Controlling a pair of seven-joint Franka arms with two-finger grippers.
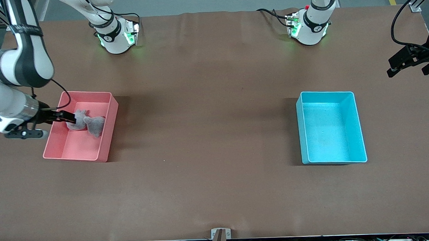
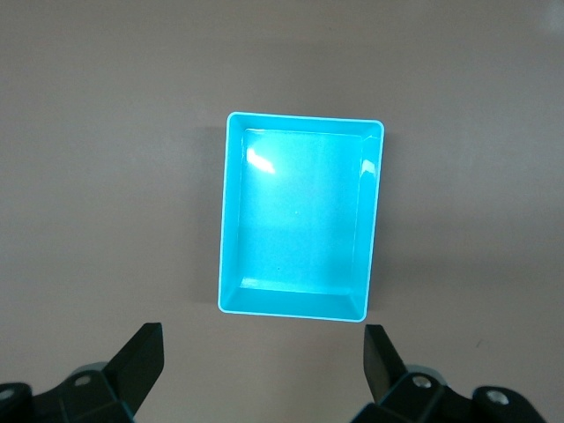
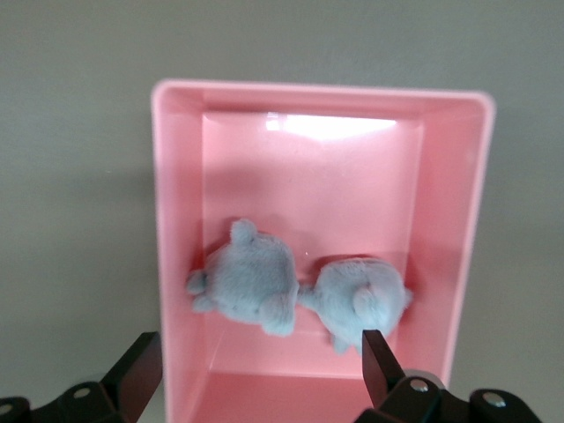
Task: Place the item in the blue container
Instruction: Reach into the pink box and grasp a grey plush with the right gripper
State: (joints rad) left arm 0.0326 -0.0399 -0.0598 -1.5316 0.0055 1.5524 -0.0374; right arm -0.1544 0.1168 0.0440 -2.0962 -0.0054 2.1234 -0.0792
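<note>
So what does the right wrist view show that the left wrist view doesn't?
Only the right wrist view shows the pink bin with two grey plush toys side by side inside, framed by the open right hand. Only the left wrist view shows the blue container, nothing in it, past the open left hand. Both show the bare brown table.

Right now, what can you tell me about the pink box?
The pink bin is a smooth, plastic-looking rectangular box with straight walls and an open top. It sits flat on the brown table toward the right arm's end. Two grey plush toys lie inside, touching each other. The open right gripper hovers over them.
</note>
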